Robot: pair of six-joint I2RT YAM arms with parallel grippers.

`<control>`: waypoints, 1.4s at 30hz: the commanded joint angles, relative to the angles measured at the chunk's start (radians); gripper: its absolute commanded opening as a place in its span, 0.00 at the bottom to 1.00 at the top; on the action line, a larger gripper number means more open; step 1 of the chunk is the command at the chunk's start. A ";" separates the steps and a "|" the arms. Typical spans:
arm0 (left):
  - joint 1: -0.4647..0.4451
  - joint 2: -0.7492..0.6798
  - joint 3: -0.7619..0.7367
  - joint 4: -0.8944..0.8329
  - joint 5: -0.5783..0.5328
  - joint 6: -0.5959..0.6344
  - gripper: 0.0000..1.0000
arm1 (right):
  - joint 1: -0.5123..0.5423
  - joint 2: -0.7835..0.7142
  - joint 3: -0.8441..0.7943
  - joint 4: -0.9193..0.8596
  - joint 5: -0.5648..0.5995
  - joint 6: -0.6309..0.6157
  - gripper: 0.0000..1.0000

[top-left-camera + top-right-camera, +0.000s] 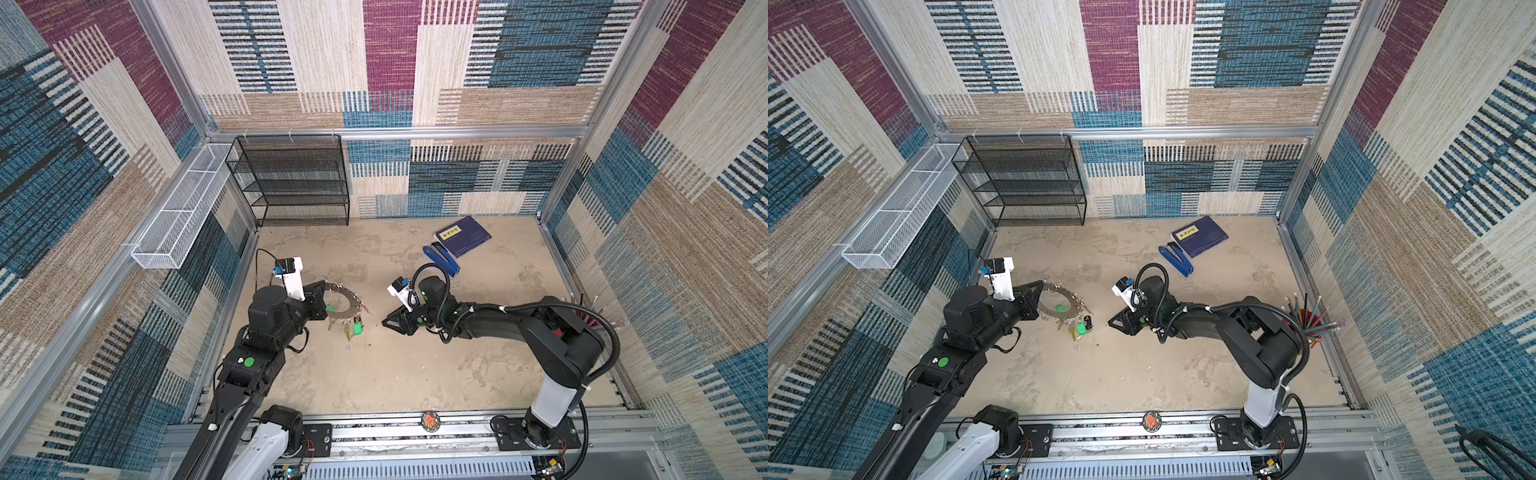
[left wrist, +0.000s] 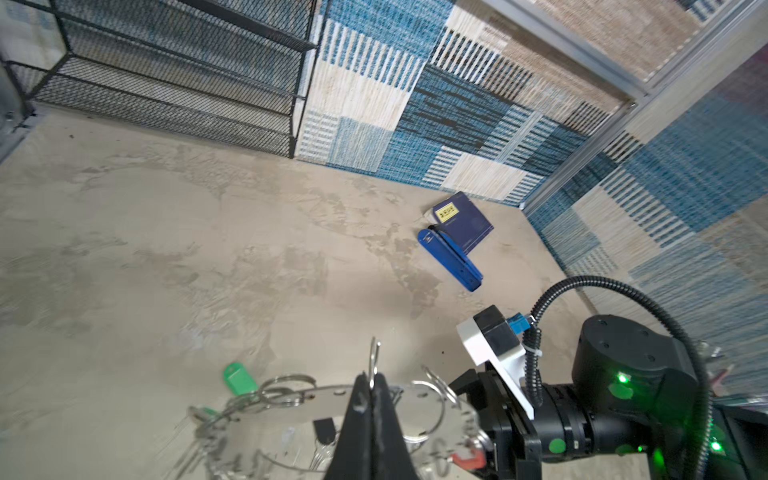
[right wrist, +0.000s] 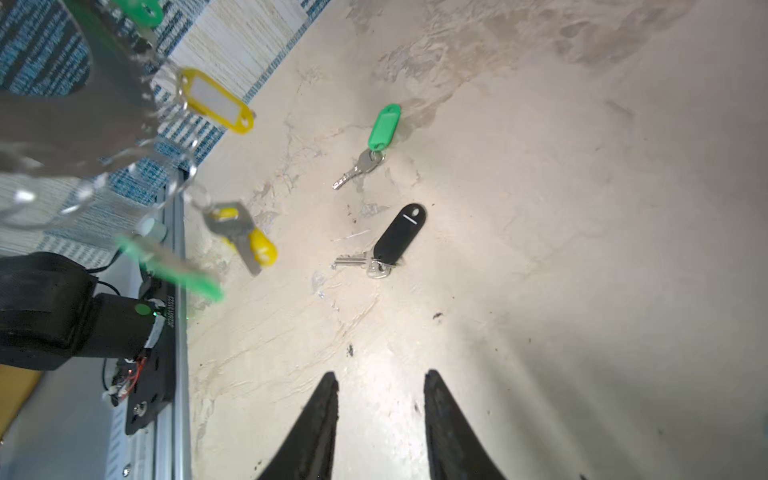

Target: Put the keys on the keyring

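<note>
Right wrist view: right gripper (image 3: 380, 376) jaws apart, empty, low over the table (image 3: 561, 187), pointed at green-tag key (image 3: 376, 141) and black-tag key (image 3: 397, 237). Both lie flat, close together, not touching, toward the table's left edge. Beside them, left gripper (image 2: 372, 384) is clamped on the keyring (image 2: 419, 401) rim, holding it off the surface.
</note>
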 commanded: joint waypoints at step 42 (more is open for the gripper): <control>0.012 -0.019 0.038 -0.181 -0.171 0.051 0.00 | 0.135 0.312 0.287 -0.103 0.061 -0.319 0.05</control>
